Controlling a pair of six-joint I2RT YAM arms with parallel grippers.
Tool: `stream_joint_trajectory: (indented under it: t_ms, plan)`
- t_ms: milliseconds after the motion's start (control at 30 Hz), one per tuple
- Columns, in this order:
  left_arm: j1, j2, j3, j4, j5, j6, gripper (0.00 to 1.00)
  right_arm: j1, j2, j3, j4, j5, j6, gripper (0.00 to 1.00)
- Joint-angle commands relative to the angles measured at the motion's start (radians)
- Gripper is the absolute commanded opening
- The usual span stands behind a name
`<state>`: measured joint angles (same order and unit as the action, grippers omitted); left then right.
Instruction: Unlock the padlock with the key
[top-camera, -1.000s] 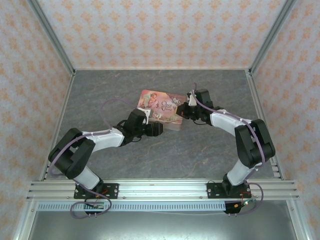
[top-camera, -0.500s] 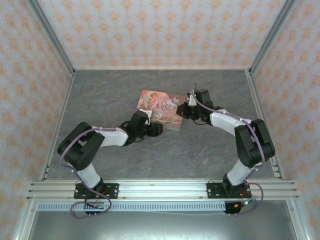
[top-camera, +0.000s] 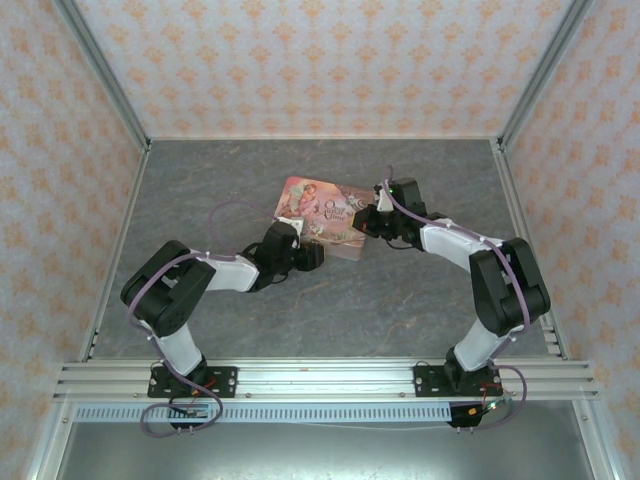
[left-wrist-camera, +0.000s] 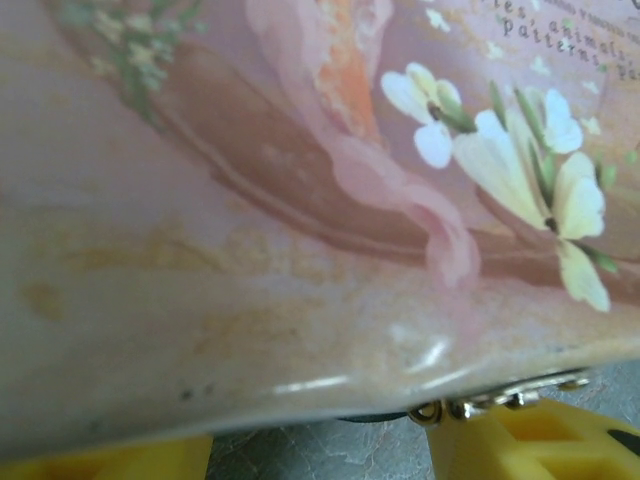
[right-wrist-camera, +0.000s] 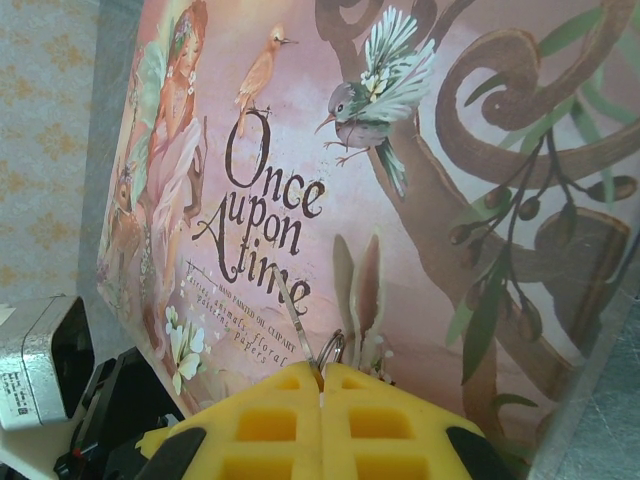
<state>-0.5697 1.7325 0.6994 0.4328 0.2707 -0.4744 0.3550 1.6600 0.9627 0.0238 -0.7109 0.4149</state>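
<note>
The pink illustrated tin (top-camera: 322, 215) lies in the middle of the table. My left gripper (top-camera: 316, 257) is at its near-left edge. In the left wrist view the tin's side (left-wrist-camera: 300, 200) looms very close, and the left gripper (left-wrist-camera: 315, 452) has its yellow fingertips (left-wrist-camera: 530, 445) wide apart, open, with the tin's lower edge between them. A small gold link (left-wrist-camera: 490, 402) hangs at that edge. My right gripper (top-camera: 368, 222) is at the tin's right side; in its wrist view the right gripper (right-wrist-camera: 322, 375) is shut on the key (right-wrist-camera: 293, 310), whose thin blade and ring (right-wrist-camera: 332, 350) stick out over the lid. The padlock is hidden.
The grey stone-patterned table (top-camera: 420, 300) is enclosed by patterned walls with metal posts (top-camera: 100, 80). The left arm's camera housing (right-wrist-camera: 40, 355) shows at the lower left of the right wrist view.
The left arm has folded in towards the tin and its jaws have narrowed. The right arm and the key have held still.
</note>
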Motion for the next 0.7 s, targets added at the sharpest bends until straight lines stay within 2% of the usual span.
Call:
stream_joint_trajectory:
  t_ms: [0, 233, 667]
  plan:
    - [-0.01, 0.014, 0.02, 0.047, -0.025, -0.001, 0.56, 0.006, 0.023, -0.001, -0.058, 0.025, -0.019, 0.0]
    - [-0.012, 0.042, 0.047, 0.043, 0.017, 0.0, 0.5, 0.006, 0.023, -0.002, -0.06, 0.025, -0.017, 0.0]
    - [-0.015, 0.05, 0.061, 0.051, 0.019, -0.009, 0.42, 0.009, 0.023, -0.003, -0.06, 0.023, -0.018, 0.0]
